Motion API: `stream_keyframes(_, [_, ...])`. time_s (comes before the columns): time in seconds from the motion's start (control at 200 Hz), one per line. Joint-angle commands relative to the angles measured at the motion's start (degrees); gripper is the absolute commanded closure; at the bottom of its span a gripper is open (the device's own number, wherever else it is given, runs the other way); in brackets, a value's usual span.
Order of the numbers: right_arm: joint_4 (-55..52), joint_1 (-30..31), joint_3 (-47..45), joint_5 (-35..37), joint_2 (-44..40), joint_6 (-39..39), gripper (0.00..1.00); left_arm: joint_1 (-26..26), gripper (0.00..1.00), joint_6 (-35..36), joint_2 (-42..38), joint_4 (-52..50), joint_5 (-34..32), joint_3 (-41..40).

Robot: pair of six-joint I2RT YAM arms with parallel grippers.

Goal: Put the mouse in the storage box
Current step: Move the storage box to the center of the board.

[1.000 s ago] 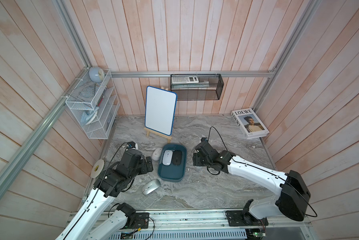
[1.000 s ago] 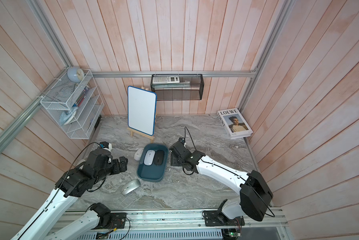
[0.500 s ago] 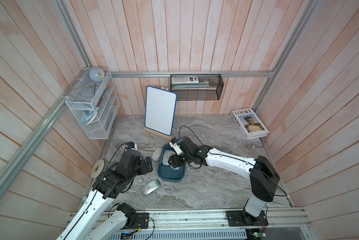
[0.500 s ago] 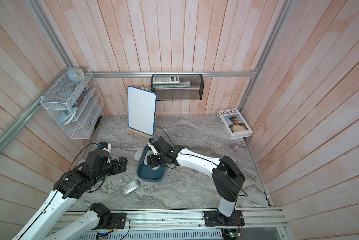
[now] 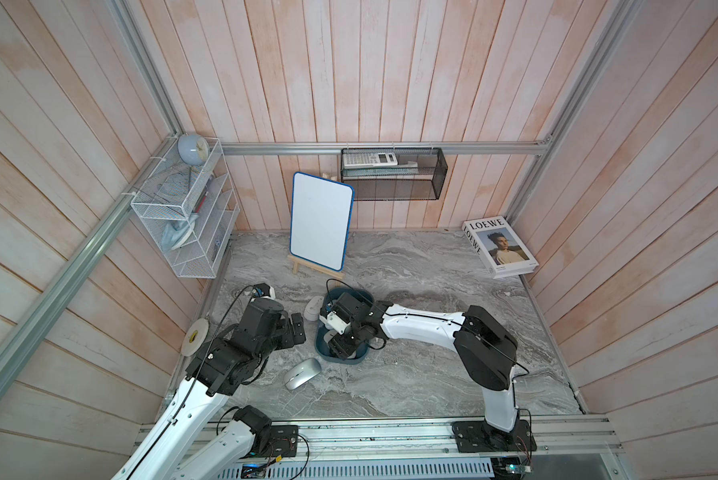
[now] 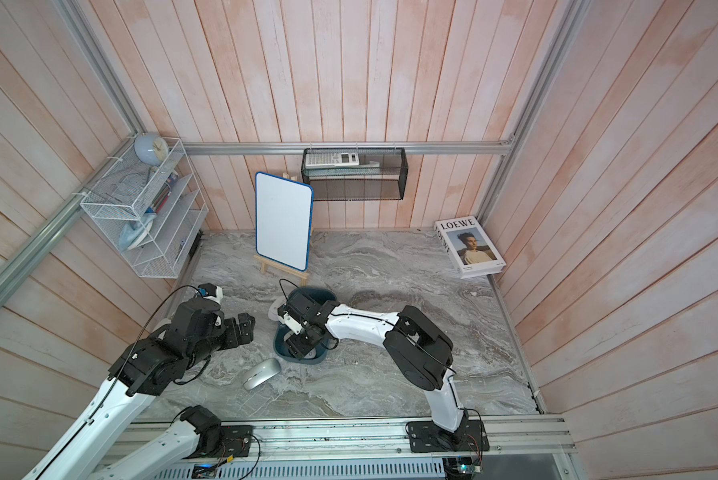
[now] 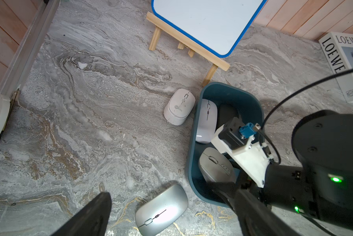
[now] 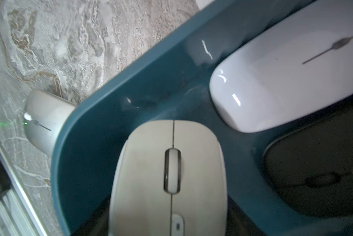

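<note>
Pinching a beige mouse (image 8: 169,175), the right hand (image 5: 342,347) holds it inside the box (image 7: 192,159), beside a white mouse (image 8: 283,81) and a black mouse (image 8: 318,173). Left hand (image 5: 295,334) spread above the desk (image 7: 89,122), near a silver mouse (image 7: 161,208) outside the box.

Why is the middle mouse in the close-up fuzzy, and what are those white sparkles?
Right wrist view: the beige mouse looks soft, probably too close to the lens; the sparkles are light glinting off the white mouse and storage box. Left wrist view: glare on the silver mouse.
</note>
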Motion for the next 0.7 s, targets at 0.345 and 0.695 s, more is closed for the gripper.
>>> stream_keyframes(0.345, [-19.52,0.93,7.86,9.73,5.8,-12.51,0.58,0.19,0.0,-0.33,0.84,-0.11,-0.6,-0.49])
stream_keyframes(0.695, [-17.66,0.08,0.14,13.75,2.3,-11.47,0.57,0.16,0.0,-0.04,1.31,0.02,-0.07,-0.44])
